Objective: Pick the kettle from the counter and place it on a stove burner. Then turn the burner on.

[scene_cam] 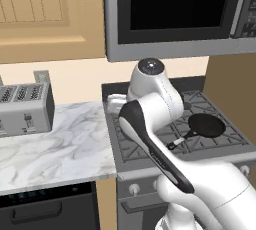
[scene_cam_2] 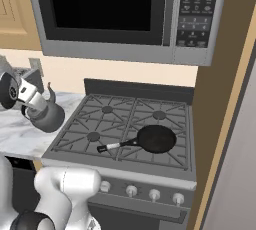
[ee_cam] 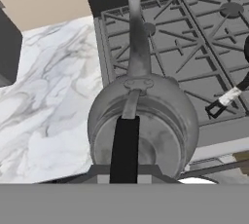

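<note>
One kettle (scene_cam_2: 47, 115) clamped by its handle in my gripper (scene_cam_2: 34, 105), lifted over the counter (scene_cam_2: 15, 134) edge, just left of the stove grate (scene_cam_2: 120, 124).

arm (scene_cam: 165, 104): white rounded shells | dark joints | glossy grey cap

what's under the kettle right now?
The kettle hangs from the gripper, shut on its black handle. Below it lie the counter edge and the stove's front-left grate. The patch directly beneath its body is covered.
</note>
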